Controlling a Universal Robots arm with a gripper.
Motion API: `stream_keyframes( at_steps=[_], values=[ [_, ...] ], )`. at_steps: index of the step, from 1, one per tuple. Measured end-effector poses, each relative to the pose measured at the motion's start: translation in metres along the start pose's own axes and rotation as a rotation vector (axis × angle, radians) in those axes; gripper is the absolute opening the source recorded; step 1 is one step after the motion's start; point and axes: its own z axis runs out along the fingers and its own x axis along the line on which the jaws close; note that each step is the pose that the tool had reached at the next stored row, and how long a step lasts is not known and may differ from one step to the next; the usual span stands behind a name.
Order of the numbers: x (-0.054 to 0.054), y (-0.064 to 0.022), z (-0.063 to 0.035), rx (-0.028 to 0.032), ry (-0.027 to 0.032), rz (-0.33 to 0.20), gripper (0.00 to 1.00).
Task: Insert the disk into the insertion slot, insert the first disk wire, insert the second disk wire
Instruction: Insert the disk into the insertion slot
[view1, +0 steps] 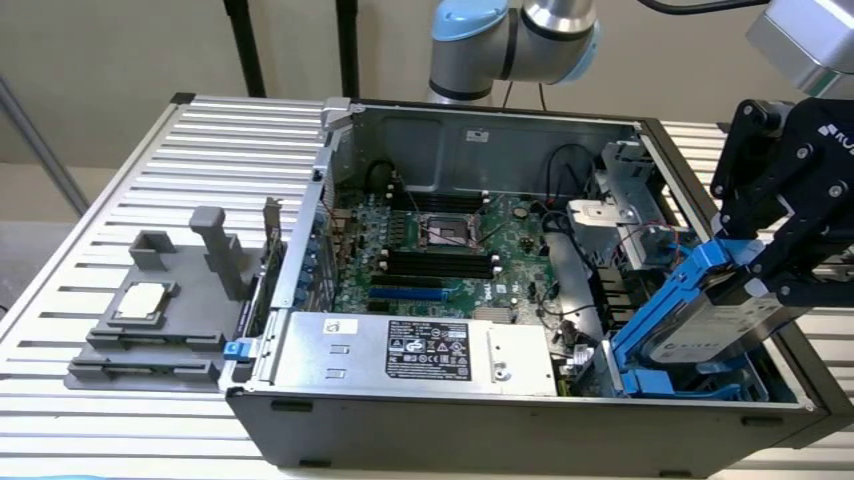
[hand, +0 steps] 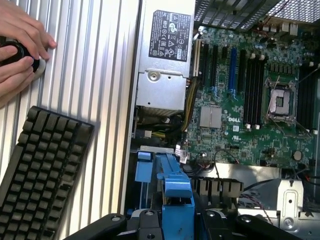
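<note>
Hanging at a tilt in the exterior view: disk (view1: 707, 325), silver-grey with a white label, in its blue carrier. Gripper (view1: 754, 275) pinches the disk's raised end between black fingers. The disk's low end dips toward the insertion slot (view1: 694, 385), the bay with blue rails in the open computer case (view1: 507, 430), at the corner near the exterior view's right. Cannot tell whether disk and rails touch. The disk is not seated flat. Power supply (view1: 414, 350), silver with a black label, lies along the case's near wall. Green board (view1: 441, 250) sits behind it. The case stands on a slatted metal table (view1: 107, 180). A grey fixture (view1: 167, 300) sits on the table at the exterior view's left, close beside the case.

Wrist view: the disk's blue carrier (hand: 177, 192) runs out from between the gripper's black fingers (hand: 145, 220). Green board (hand: 250, 100) and power supply (hand: 167, 50) lie beyond it. A black keyboard (hand: 45, 170) rests on the table slats beside the case. A person's hands (hand: 22, 45) rest on a round black object near the keyboard.
</note>
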Motion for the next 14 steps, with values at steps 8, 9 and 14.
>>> stream_keyframes(
  at_steps=[8,9,14],
  values=[
    [0.0,0.0,0.0001,-0.0005,0.0002,-0.004,0.4],
    [0.0,0.0,0.0001,-0.0006,0.0002,-0.005,0.4],
    [0.0004,-0.0058,-0.0002,-0.0008,0.0003,-0.007,0.4]
  ],
)
